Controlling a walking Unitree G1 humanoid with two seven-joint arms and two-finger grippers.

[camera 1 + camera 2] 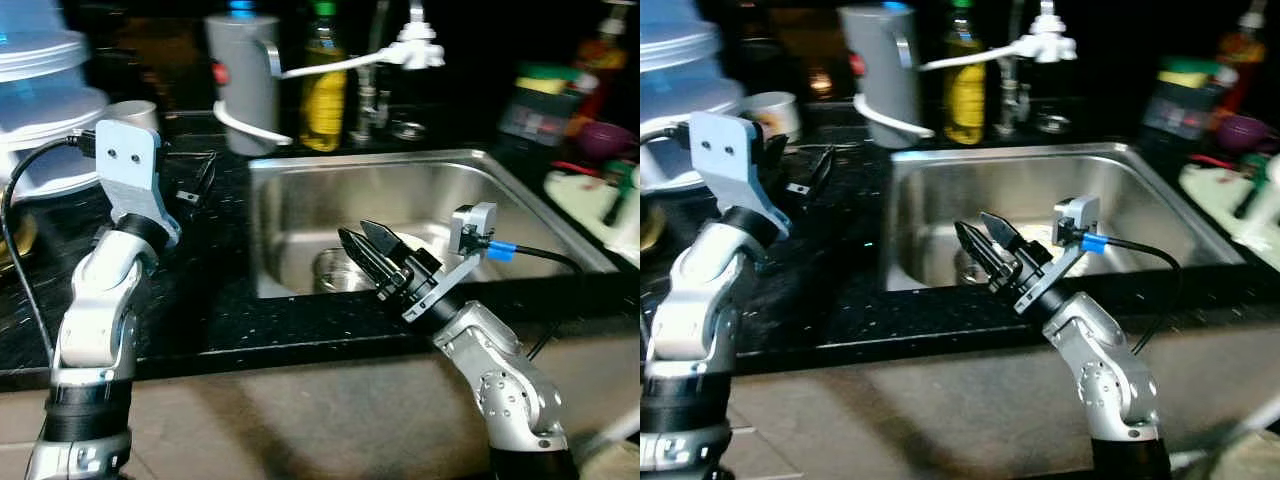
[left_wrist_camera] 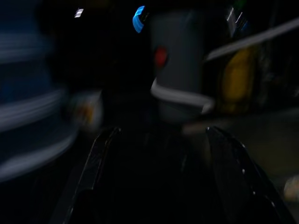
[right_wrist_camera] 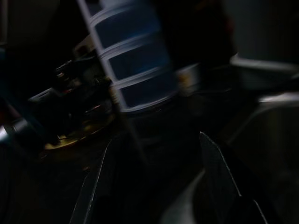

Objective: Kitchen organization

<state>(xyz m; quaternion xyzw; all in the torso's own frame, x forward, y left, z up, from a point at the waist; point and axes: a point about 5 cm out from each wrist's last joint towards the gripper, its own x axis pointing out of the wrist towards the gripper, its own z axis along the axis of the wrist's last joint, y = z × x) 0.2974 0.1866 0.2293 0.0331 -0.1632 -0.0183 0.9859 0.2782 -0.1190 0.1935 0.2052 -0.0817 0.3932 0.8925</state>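
Note:
My right gripper (image 1: 357, 232) hangs open over the near edge of the steel sink (image 1: 370, 160), tilted toward the left, with nothing between its fingers. Just behind its fingertips a round metal bowl (image 1: 335, 272) lies on the sink floor. My left gripper (image 1: 195, 180) is raised over the black counter (image 1: 220, 300) left of the sink, open and empty. In the blurred left wrist view its fingers (image 2: 100, 154) point toward a grey jug (image 2: 180, 70) with a red button. The right wrist view is dark and blurred; its fingers (image 3: 212, 158) stand apart.
Along the back stand the grey jug (image 1: 243, 85), a yellow oil bottle (image 1: 322, 95) and a white faucet (image 1: 415, 48). Stacked blue-white containers (image 1: 40, 110) and a white mug (image 1: 775, 112) sit at far left. Sponges (image 1: 545, 95), a purple cup (image 1: 605, 138) and white dishes (image 1: 590, 200) crowd the right.

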